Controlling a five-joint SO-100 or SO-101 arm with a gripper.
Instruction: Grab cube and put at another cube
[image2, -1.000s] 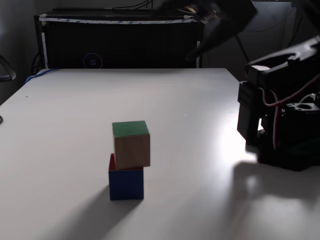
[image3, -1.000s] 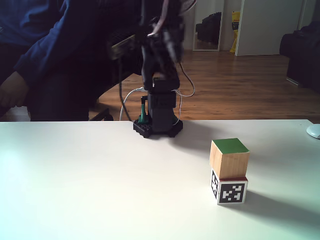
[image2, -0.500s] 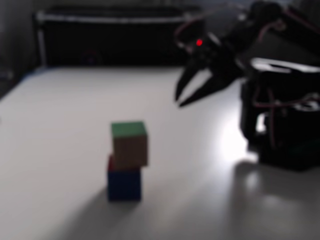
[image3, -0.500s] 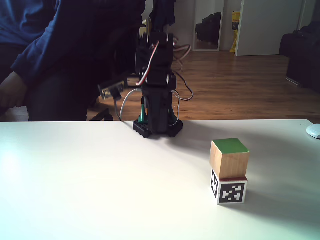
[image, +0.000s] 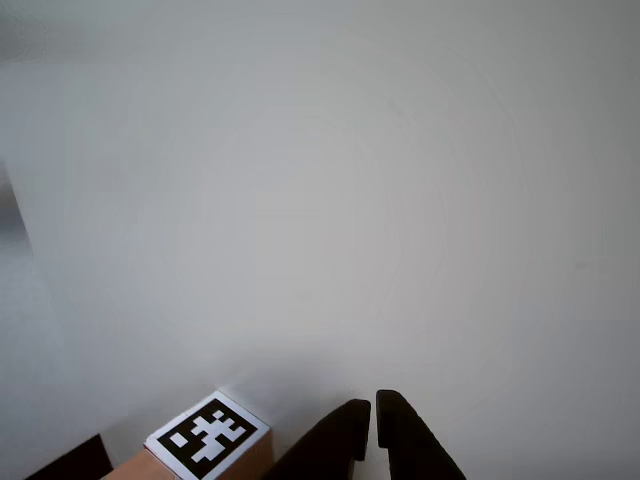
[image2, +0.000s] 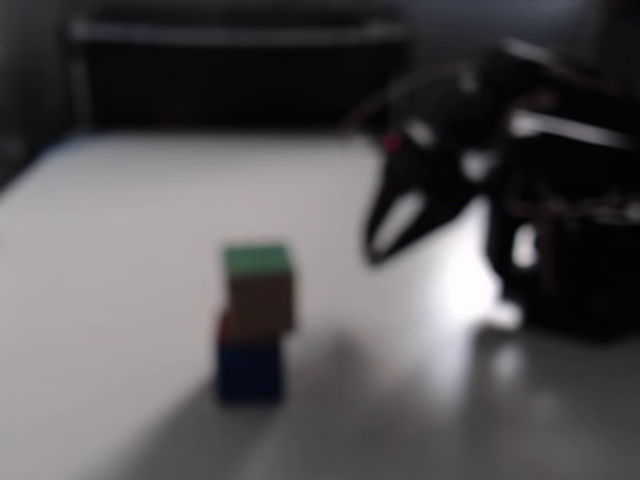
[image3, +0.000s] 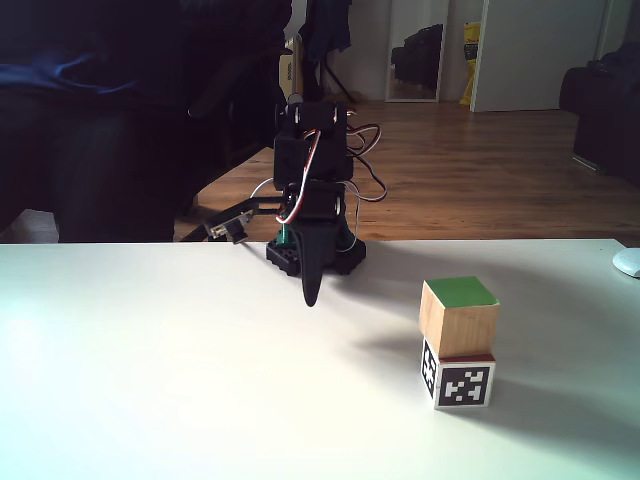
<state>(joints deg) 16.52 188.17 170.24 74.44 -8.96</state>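
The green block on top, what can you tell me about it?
The green-topped cube is a light wooden block with plain wood sides and a bright green top face. It sits upright on the marker cube, whose faces show black-and-white pixel squares, with a thin red edge just under the top block. In a fixed view it looks set slightly off-centre on the lower block. Nothing else touches it; the tool hangs apart, near the arm's base.

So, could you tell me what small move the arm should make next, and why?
Probably just fold the arm back toward its base and stop. The green-topped cube already sits on the marker cube, and the gripper hangs well apart from the stack, jaws together and empty, so nothing appears left to place.
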